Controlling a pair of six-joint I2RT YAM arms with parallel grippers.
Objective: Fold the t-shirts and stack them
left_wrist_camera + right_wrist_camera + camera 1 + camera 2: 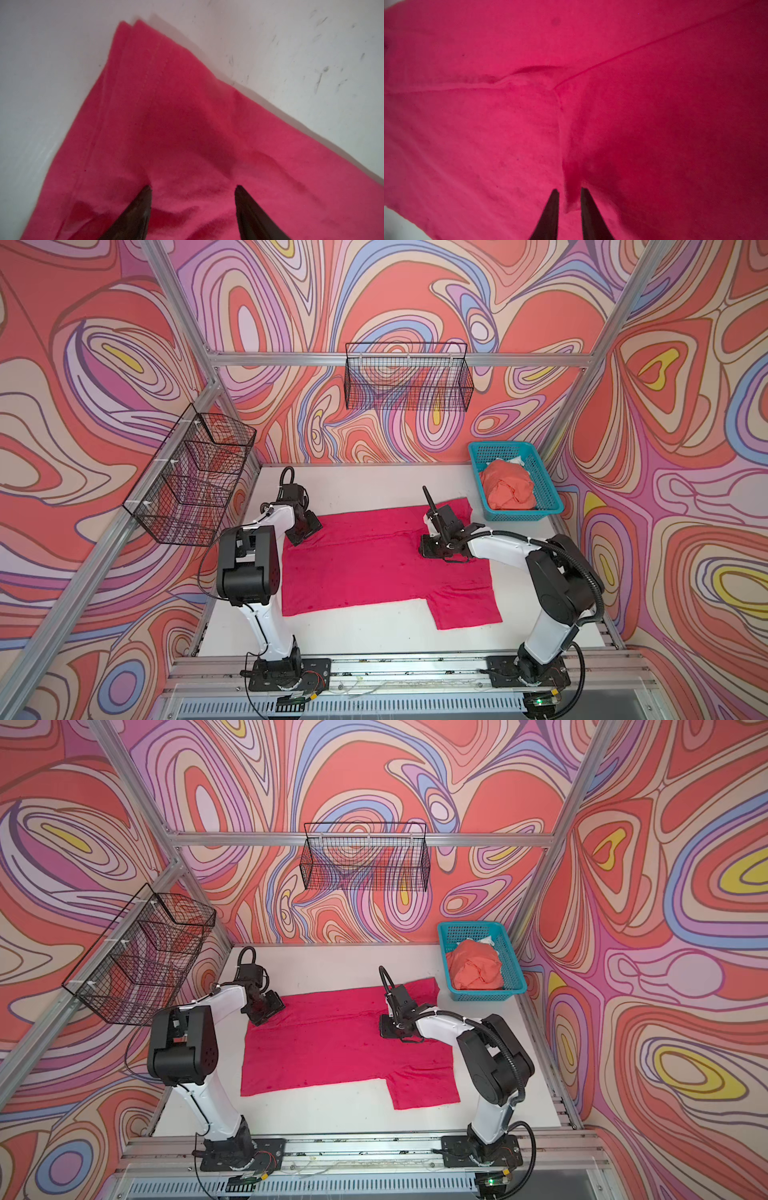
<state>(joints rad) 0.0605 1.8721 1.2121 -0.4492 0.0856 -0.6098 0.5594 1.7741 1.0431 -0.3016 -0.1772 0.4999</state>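
A large magenta-pink t-shirt [374, 564] [340, 1048] lies flat on the white table, partly folded, with one sleeve sticking out toward the front right. My left gripper [305, 531] [194, 187] hovers open over its far left corner, with only flat cloth [187, 124] beneath the tips. My right gripper [432, 547] [570, 190] sits low on the shirt's right part. Its jaws stand narrowly apart, with a small raised fold of the pink cloth [488, 135] between them. A crumpled coral-orange t-shirt [509, 489] [476, 969] lies in the teal basket [498, 444] [469, 924].
The teal basket stands at the table's far right corner. Black wire baskets hang on the back wall [409, 381] and the left wall [191, 481]. Bare white table [374, 639] shows in front of the shirt and behind it.
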